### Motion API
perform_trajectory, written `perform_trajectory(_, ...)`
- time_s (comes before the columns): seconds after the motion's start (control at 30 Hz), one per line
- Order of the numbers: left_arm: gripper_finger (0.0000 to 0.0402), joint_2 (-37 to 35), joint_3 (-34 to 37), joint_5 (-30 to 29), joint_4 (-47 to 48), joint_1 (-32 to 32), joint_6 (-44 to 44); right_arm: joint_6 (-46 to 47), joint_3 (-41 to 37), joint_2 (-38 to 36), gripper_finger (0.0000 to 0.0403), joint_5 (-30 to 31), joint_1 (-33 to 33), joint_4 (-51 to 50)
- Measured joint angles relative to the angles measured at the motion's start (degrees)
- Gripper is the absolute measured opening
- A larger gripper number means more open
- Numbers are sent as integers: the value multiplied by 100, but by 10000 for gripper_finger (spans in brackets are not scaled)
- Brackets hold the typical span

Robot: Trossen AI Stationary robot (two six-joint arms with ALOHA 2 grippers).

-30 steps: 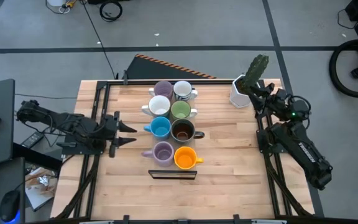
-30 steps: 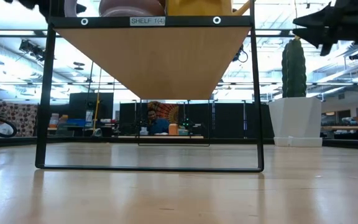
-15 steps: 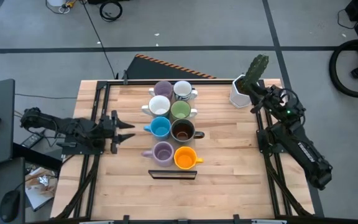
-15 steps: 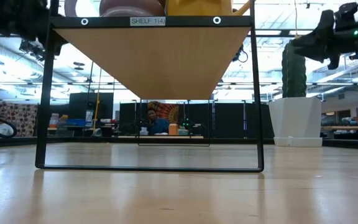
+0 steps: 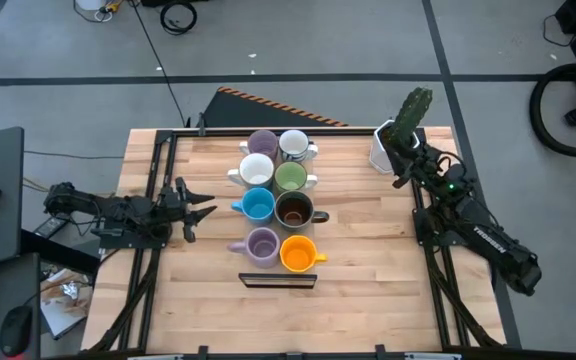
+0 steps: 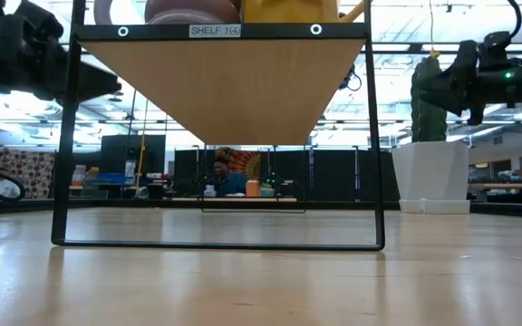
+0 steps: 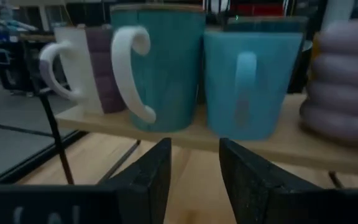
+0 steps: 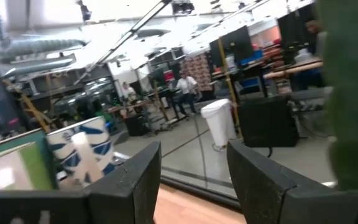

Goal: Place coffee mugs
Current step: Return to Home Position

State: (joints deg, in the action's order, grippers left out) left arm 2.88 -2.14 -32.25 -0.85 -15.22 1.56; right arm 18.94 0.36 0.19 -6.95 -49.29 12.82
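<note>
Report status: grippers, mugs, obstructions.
Left gripper open, empty, left of shelf. Right gripper open, empty, beside cactus pot. Eight mugs on shelf. Nothing in the way.

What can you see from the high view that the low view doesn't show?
Only the high view shows all eight coffee mugs from above, in two rows. Only the low view shows the shelf from underneath, its label and a person far behind. Both show the cactus pot, the open left gripper and the open right gripper.
</note>
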Motion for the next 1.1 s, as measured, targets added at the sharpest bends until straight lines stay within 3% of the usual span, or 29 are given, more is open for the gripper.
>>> perform_trajectory(0.1, 125, -95, 58, -7, -153, -11, -104, -208, 0, 2, 189, 126, 304, 0)
perform_trajectory(0.33, 93, -116, 63, -42, -148, -15, -426, -420, 0, 2, 189, 1196, 1209, -149)
perform_trajectory(0.73, 35, -116, 78, -64, -220, -13, -813, -948, 0, 2, 189, 2865, 3306, -436)
perform_trajectory(0.87, 19, -116, 167, 18, -383, -11, -744, -1285, 0, 5, 189, 2649, 3810, -489)
perform_trajectory(1.1, 11, -29, 170, 512, -356, -17, -654, -1436, 0, 13, 189, 1345, 4226, -1074)
